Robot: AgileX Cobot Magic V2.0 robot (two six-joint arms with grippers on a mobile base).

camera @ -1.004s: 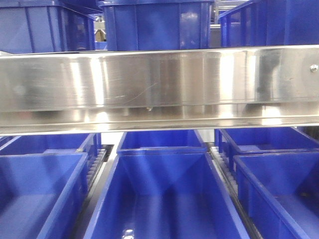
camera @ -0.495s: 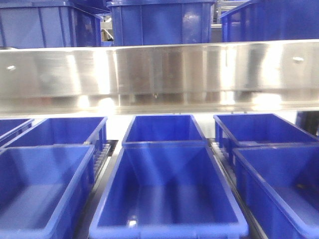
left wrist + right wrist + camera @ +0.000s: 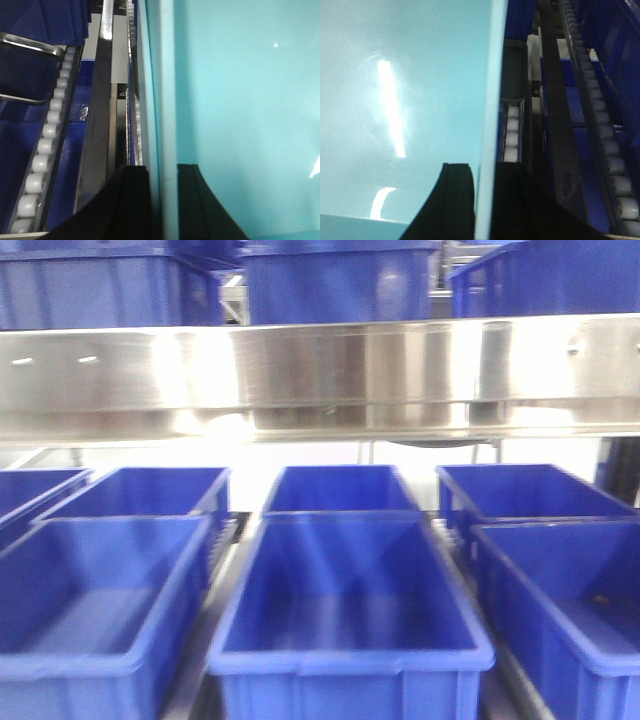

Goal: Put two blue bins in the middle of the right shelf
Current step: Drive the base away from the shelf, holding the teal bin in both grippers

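A pale sky-blue bin (image 3: 240,100) fills the right of the left wrist view. My left gripper (image 3: 163,200) is shut on its left side wall, one black finger inside and one outside. The same pale bin wall (image 3: 395,75) fills the left of the right wrist view. My right gripper (image 3: 485,200) is shut on its right side wall in the same way. I see one pale bin; a second is not visible. Neither gripper nor a pale bin shows in the front view.
Dark blue bins (image 3: 350,590) stand in rows on the lower shelf level, more (image 3: 340,280) above a steel shelf beam (image 3: 320,375). White roller tracks (image 3: 45,145) (image 3: 615,170) and dark blue bins run beside the held bin on both sides.
In the front view the steel beam has risen and shrunk in frame. The dark blue bins look farther off, and the middle bin's front rim has come into view.
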